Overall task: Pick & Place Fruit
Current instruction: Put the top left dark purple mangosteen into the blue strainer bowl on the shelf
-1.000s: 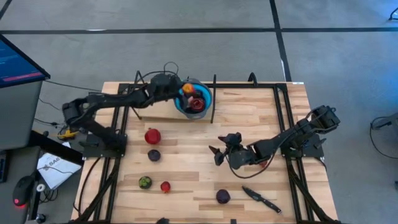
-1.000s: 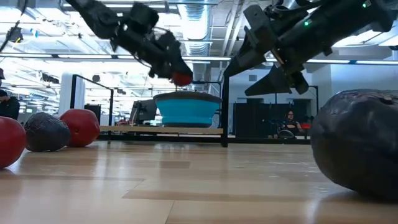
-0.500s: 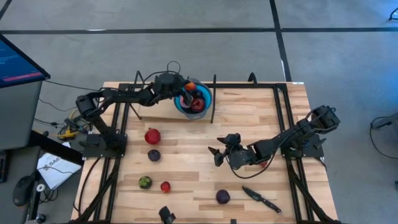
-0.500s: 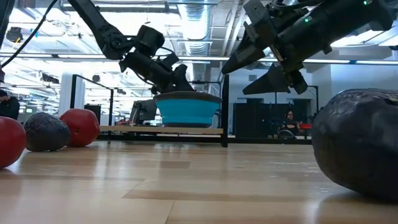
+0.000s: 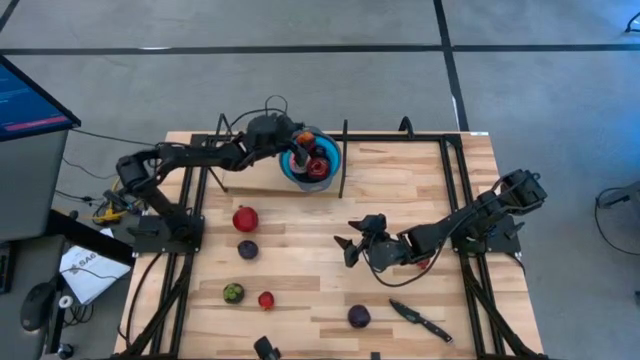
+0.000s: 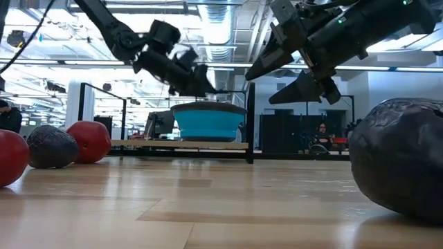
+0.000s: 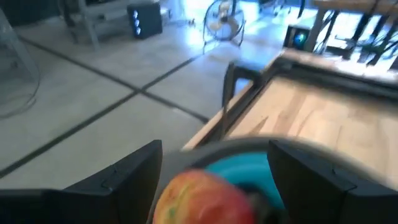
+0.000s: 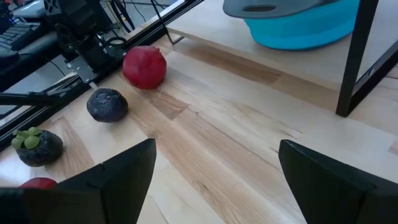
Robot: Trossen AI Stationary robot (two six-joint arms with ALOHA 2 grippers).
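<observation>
Hovering over the blue bowl, the left gripper stands apart, blurred; right gripper apart, fruit cut off.

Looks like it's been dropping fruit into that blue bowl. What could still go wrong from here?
The blue bowl already holds several pieces, and the left gripper hangs right over its rim, so a clumsy pull-back might nudge the bowl or knock fruit out. The right gripper hovers open in mid-table; reaching for the dark purple fruit near the front edge, it could brush the knife lying close beside it.
</observation>
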